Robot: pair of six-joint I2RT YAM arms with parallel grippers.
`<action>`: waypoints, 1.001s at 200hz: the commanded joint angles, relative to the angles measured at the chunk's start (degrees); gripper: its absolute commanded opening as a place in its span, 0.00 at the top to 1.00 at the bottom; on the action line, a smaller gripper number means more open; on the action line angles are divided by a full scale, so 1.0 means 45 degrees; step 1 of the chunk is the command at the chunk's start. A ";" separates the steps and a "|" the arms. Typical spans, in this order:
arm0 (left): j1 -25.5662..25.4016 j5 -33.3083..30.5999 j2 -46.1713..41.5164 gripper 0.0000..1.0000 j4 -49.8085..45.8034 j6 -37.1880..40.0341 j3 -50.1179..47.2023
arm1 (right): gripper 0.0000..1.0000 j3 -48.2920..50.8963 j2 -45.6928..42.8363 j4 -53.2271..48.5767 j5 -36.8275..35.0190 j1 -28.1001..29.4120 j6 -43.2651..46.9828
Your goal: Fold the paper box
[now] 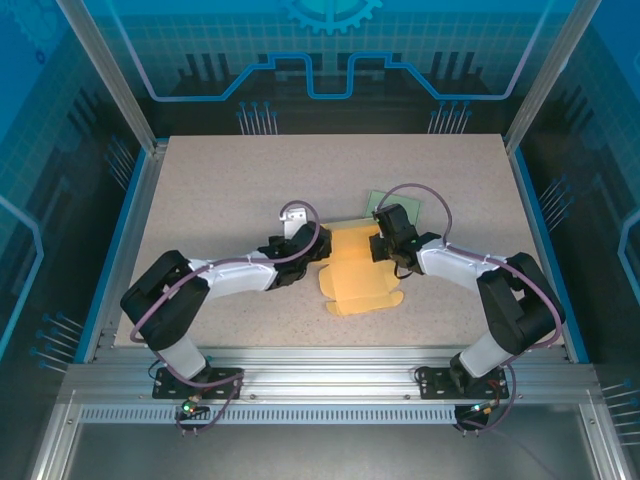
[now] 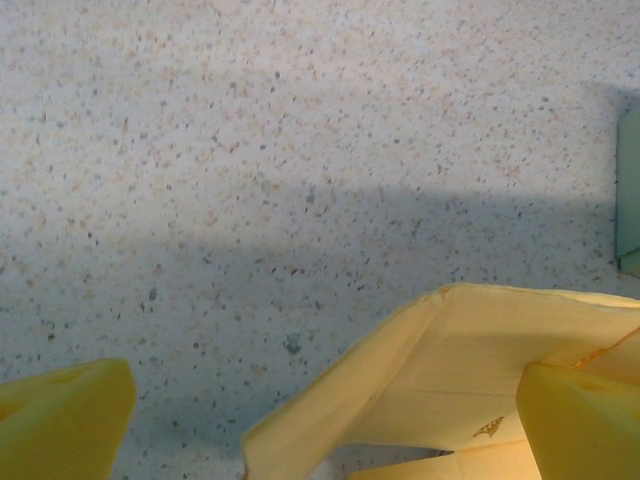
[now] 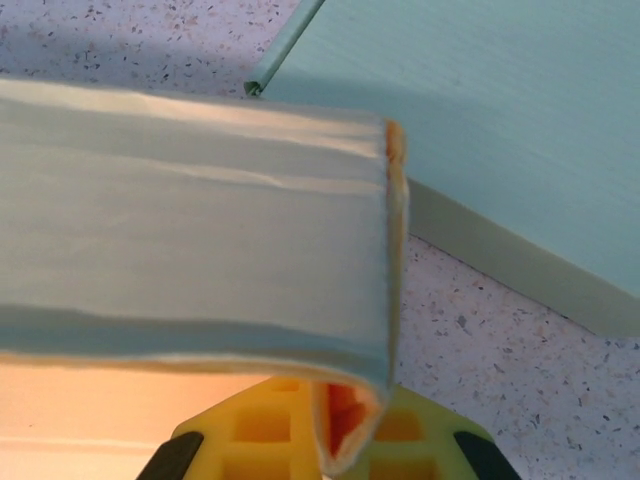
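The paper box [image 1: 360,280] lies mostly flat near the middle of the table [image 1: 220,190], between the two arms. The left gripper [image 2: 320,430] stands wide, with its yellow fingers [image 2: 60,420] on either side of a raised flap (if they touch it, I cannot tell). The right gripper [image 3: 335,435] is closed and pinches a folded edge of the box, just beside a green sheet [image 3: 500,110].

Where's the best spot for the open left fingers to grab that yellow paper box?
The lifted flap on the left side of the paper box. It curls up off the table, so the left fingers, standing wide open near it, can come from the left and probably pinch its thin edge.
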State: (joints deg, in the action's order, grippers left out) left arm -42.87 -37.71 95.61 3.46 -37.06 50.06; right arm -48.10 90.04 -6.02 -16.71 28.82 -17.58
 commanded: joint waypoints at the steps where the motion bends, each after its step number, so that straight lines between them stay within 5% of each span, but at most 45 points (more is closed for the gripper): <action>1: -0.0091 -0.0129 -0.0640 0.01 0.1318 -0.0809 -0.0714 | 1.00 -0.0191 0.0003 0.0005 0.0408 0.0314 0.0036; 24: -0.0062 -0.0843 -0.1235 0.01 0.1718 -0.1472 -0.1595 | 1.00 -0.0178 0.0006 0.0125 0.0507 0.0309 -0.0018; 81: -0.0046 -0.0302 -0.1568 0.01 0.6474 -0.1229 -0.3444 | 1.00 -0.0106 -0.0057 0.0204 0.0722 0.0313 -0.0086; 151: -0.0044 0.0621 -0.1294 0.01 0.7638 -0.1254 -0.3643 | 1.00 -0.0071 -0.0067 0.0205 0.0726 0.0315 -0.0091; 200: -0.0045 -0.0697 -0.3647 0.01 0.6344 -0.2170 -0.5035 | 1.00 -0.0073 -0.0070 0.0186 0.0655 0.0310 -0.0111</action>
State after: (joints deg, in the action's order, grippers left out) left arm -42.92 -36.75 86.30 34.63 -43.51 30.52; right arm -48.10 90.04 -5.93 -14.11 29.36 -17.58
